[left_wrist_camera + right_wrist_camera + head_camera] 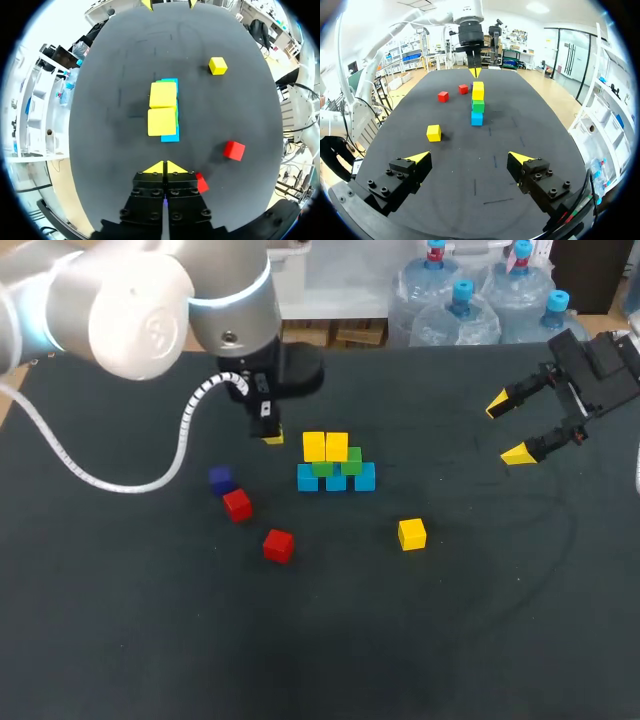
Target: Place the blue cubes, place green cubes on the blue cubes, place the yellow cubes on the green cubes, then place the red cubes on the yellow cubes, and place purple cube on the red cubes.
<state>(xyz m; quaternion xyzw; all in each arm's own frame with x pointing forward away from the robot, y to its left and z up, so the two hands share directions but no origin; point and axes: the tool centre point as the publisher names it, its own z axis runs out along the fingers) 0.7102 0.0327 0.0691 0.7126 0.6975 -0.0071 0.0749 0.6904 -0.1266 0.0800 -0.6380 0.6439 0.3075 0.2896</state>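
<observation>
The dark counter (450,620) carries everything. The left arm (130,310) comes in from the left rear corner, and its bulky grey joints hang over the counter's back left part. The right arm (600,370) enters at the right edge.

The left hand (165,168) is clenched with its yellow tips pressed together and nothing between them. It hovers just behind and to the left of the cube stack, which in the left wrist view lies straight ahead of it. The right hand (508,428) is released, its fingers spread wide and empty, well apart from the stack over the counter's right side.

Near the middle of the counter stands the stack. Three blue cubes (335,481) sit side by side in a row on the counter, two green cubes (352,461) rest on them, and two yellow cubes (314,446) sit touching on the green ones.

A loose yellow cube (411,534) lies on the counter to the front right of the stack. Two red cubes (278,545) lie to its front left, near each other but apart. The purple cube (221,478) sits just behind the nearer red one, left of the stack.
</observation>
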